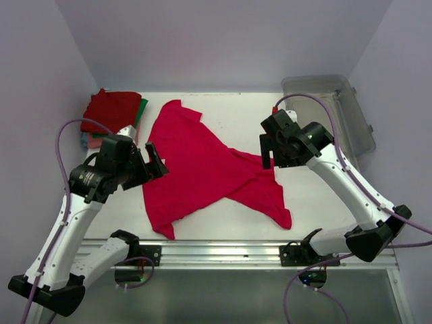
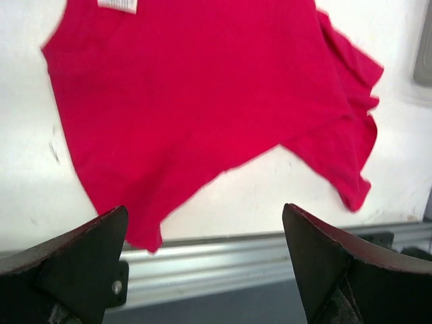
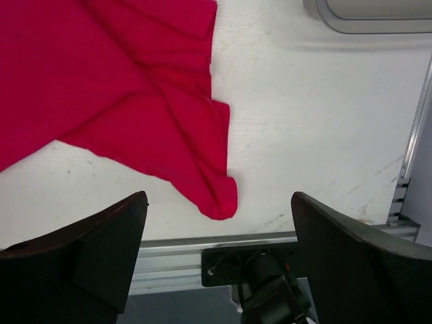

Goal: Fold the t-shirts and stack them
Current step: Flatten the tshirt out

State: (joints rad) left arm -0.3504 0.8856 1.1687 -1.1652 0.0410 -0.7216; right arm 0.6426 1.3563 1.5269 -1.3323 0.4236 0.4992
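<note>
From above alone, the folded stack (image 1: 111, 112) shows.

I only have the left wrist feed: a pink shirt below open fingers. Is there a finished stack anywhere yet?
Observer: Yes. A folded stack sits in the far left corner, dark red on top, just beyond the left gripper.
Operator: And where's the other arm?
Observer: The right gripper hovers open by the right side of the crimson-pink t-shirt, holding nothing.
</note>
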